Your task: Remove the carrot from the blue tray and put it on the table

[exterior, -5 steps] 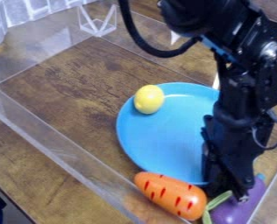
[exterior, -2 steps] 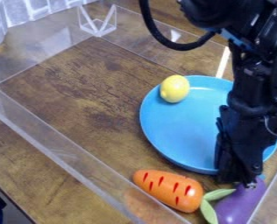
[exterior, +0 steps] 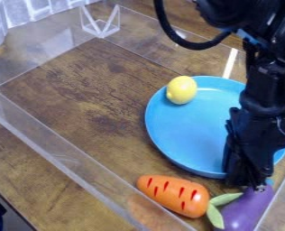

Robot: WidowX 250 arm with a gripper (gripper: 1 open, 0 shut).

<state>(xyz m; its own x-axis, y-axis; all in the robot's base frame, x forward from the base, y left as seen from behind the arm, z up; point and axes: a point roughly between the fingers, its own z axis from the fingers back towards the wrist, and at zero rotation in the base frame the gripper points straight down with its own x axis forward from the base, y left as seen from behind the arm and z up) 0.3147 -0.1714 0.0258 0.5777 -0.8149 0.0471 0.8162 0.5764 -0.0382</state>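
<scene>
The carrot (exterior: 175, 196) lies on the table (exterior: 85, 99) just in front of the blue tray (exterior: 193, 131), off its rim, with its green leaves pointing right. The tray holds a yellow lemon (exterior: 181, 89) near its far-left edge. My gripper (exterior: 243, 177) points straight down at the tray's front-right rim, right of the carrot and not touching it. Its dark fingers look shut. Whether they pinch the rim is hidden by the arm.
A purple eggplant (exterior: 242, 215) lies at the carrot's leafy end, under the gripper. A clear acrylic wall (exterior: 60, 158) runs along the front-left edge, close to the carrot. Another clear wall (exterior: 103, 18) stands at the back.
The blue tray and the lemon on it have slid to the right, along with the gripper. The carrot has stayed in place on the table.
</scene>
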